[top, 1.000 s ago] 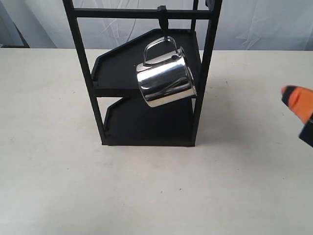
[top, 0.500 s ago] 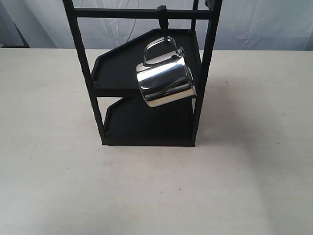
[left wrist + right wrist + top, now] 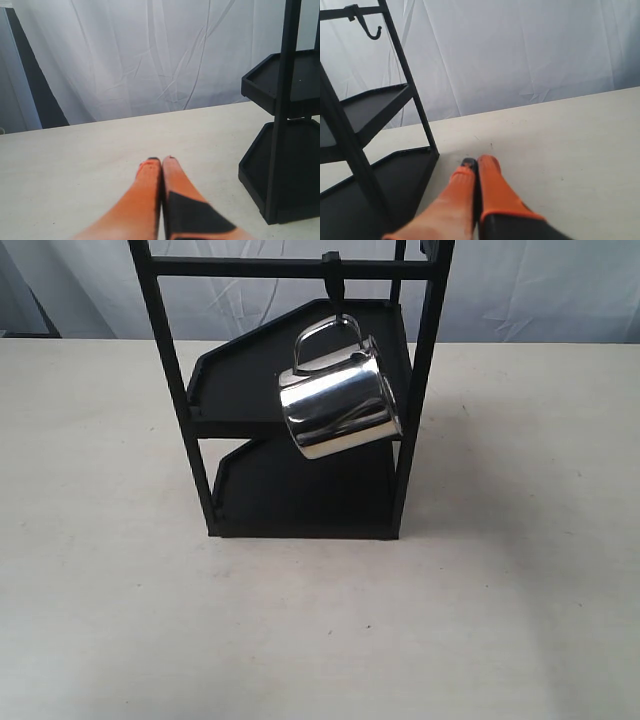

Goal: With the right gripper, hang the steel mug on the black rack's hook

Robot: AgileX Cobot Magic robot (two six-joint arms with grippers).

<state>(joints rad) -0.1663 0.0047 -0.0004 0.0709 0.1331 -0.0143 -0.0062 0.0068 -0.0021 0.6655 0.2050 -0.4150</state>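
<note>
The steel mug (image 3: 335, 405) hangs tilted by its looped handle (image 3: 322, 332) from the hook (image 3: 334, 285) under the top crossbar of the black rack (image 3: 170, 370). Nothing holds it. Neither gripper shows in the exterior view. In the right wrist view the right gripper (image 3: 477, 161) is shut with nothing between its orange fingers, well above the table beside the rack's lower tray (image 3: 395, 175). A bare hook (image 3: 370, 27) shows on a crossbar there, and the mug is out of that view. The left gripper (image 3: 161, 160) is also shut and empty, a short way from the rack (image 3: 280, 125).
The pale table (image 3: 500, 590) stretches all round the rack. A white curtain (image 3: 540, 290) hangs behind it. The rack's two angled-corner trays (image 3: 240, 380) carry nothing that I can see.
The right gripper's orange tip, at the right edge of the exterior view a second ago, has left that view. The mug hangs unchanged on the hook.
</note>
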